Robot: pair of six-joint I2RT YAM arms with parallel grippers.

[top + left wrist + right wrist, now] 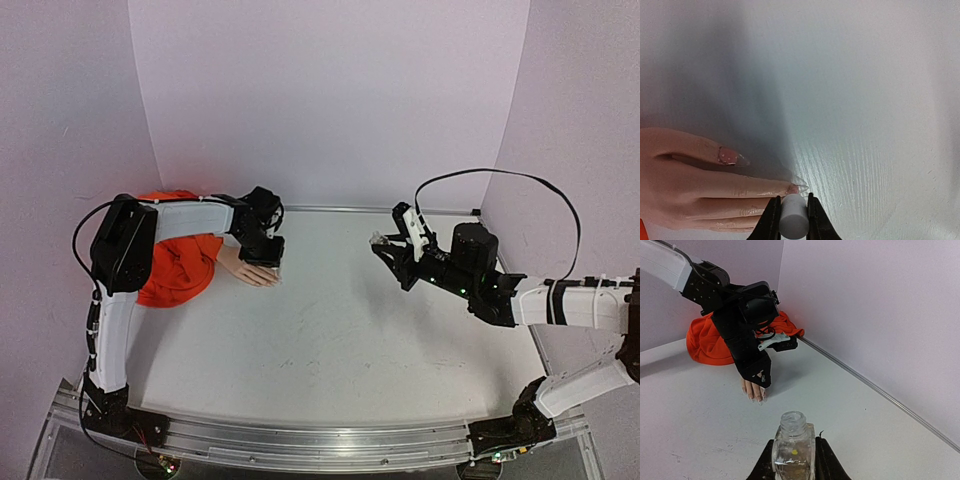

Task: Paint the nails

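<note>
The pale peach mannequin hand (245,270) lies flat at the far left, its orange cloth sleeve (178,262) behind it. My left gripper (268,256) hangs over its fingertips, shut on a white cylindrical brush cap (793,217). In the left wrist view the cap is right by a pointed, pink-tinted nail (797,188), and another nail (731,157) shows pink with pale dots. The brush tip is hidden under the cap. My right gripper (385,246) is shut on a small clear bottle (794,445), uncapped, held above the table at the right.
Pale walls close in the table at the back and both sides, with a metal rail (875,390) along the back edge. A black cable (500,175) loops above the right arm. The left arm's links (740,325) stand over the sleeve.
</note>
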